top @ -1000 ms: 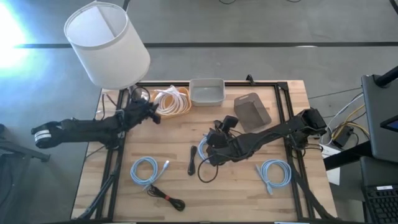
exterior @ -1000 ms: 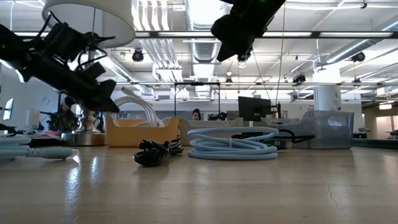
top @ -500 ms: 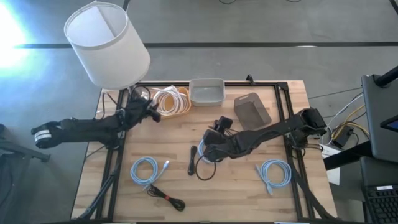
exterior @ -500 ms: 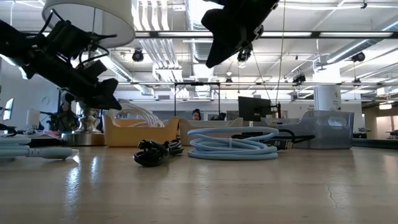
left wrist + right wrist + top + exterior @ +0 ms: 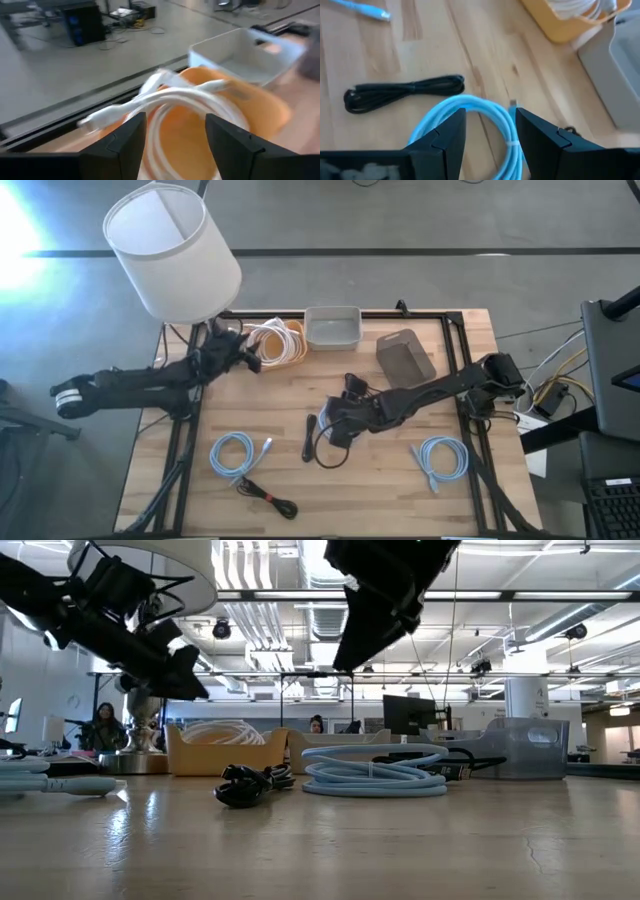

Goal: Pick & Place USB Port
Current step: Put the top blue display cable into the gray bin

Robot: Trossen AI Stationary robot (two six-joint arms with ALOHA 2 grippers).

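Observation:
A white USB cable [image 5: 165,97] lies coiled in the orange bin [image 5: 260,107] at the table's far left, its connector end hanging over the rim. My left gripper [image 5: 250,362] hovers open just left of that bin [image 5: 297,340], its fingers [image 5: 131,140] apart on the near side of the coil. My right gripper [image 5: 335,428] is open at mid-table, well above a light-blue cable coil [image 5: 470,107] that rests flat on the wood. In the low view that coil [image 5: 375,775] lies far below the right gripper [image 5: 350,660].
A bundled black cable [image 5: 405,90] lies left of the blue coil. Two more blue coils [image 5: 232,452] [image 5: 442,455] and another black cable [image 5: 268,498] sit nearer the front edge. A grey bin [image 5: 332,327], a grey box [image 5: 405,358] and a lamp shade [image 5: 170,250] stand at the back.
My left gripper has opened and risen a little by the orange bin; the white cable, whose loops stood up higher a second ago, has dropped down into the bin. My right gripper has moved down and toward the table's front edge, over the blue coil, still open.

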